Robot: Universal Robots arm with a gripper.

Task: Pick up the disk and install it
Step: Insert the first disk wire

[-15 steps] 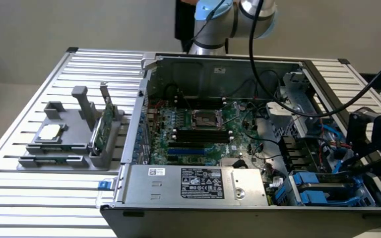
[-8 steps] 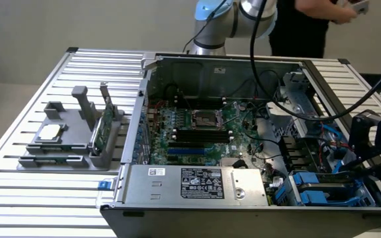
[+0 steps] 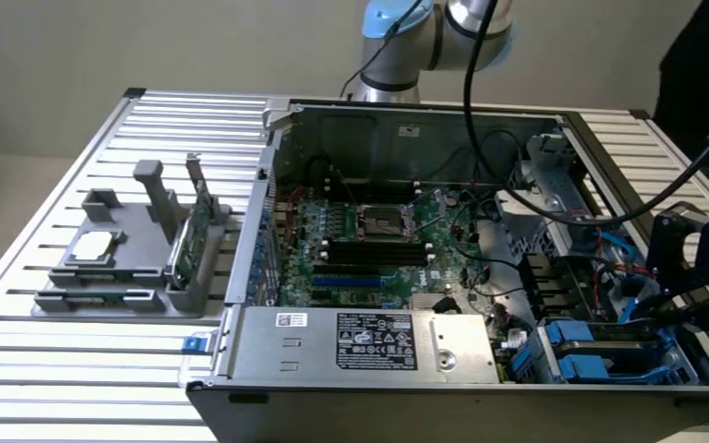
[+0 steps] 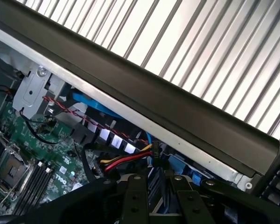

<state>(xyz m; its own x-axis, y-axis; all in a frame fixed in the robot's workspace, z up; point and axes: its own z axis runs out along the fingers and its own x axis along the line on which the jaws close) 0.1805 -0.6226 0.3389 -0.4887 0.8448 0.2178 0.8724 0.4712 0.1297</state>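
Note:
The disk (image 3: 607, 355), a dark slab framed by a blue carrier, sits in the drive bay at the near corner of the open computer case (image 3: 367, 355) on the exterior view's right. My black gripper (image 3: 685, 309) hangs right over that bay, its fingers reaching down onto the disk's upper edge. In the wrist view the two fingers (image 4: 135, 200) stand close together at my gripper (image 4: 156, 189) with a dark ribbed edge pinched between them. Blue carrier plastic (image 4: 179, 165) lies just beyond, beside red, yellow and black power wires (image 4: 123, 161).
A motherboard (image 3: 367, 240) with a CPU socket fills the case floor, and a power supply (image 3: 373, 341) lies along the near side. A grey fixture (image 3: 133, 263) holding a green card and a small silver chip stands on the slatted table at the exterior view's left. Cables cross near the drive bay.

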